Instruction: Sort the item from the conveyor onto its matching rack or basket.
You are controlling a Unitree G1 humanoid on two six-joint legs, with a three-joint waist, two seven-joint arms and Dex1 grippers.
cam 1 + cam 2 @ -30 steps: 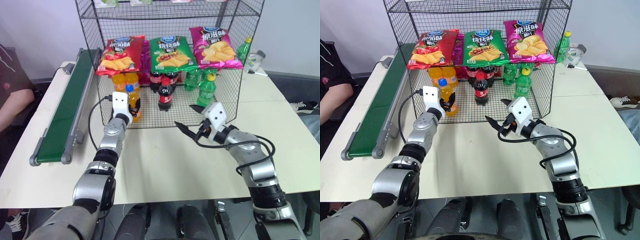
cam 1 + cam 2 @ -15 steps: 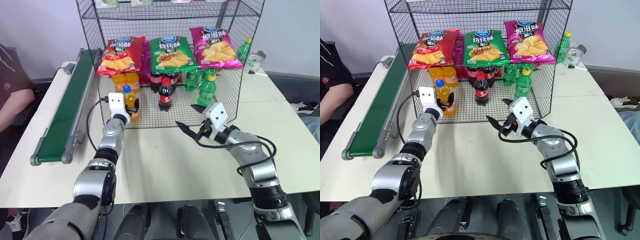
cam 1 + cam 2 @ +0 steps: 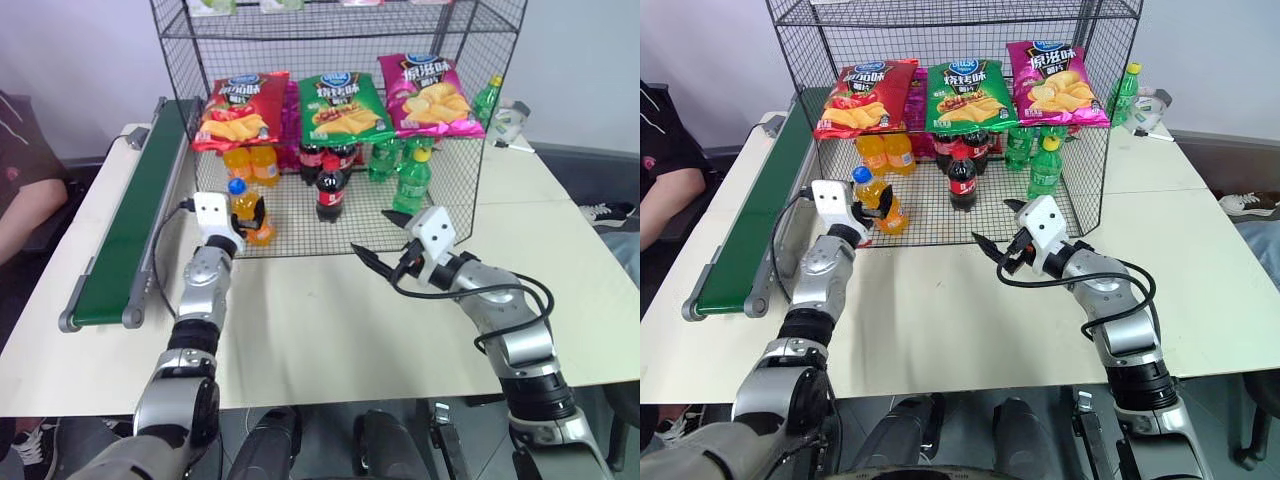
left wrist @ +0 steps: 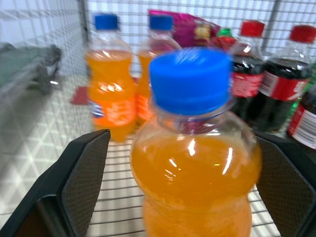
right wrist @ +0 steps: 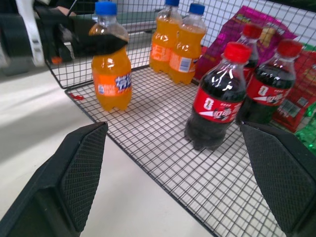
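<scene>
Though half behind the left hand, orange bottle upright, unclasped.

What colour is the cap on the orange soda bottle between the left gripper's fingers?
Blue, clearest in the left wrist view: cap.

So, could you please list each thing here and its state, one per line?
Orange soda bottle: upright on the rack floor, capped.
Left gripper: jaws open around the bottle, not clamped.
Right gripper: jaws open, holding nothing.
Cola bottle: upright, capped.
Conveyor: bare.
</scene>
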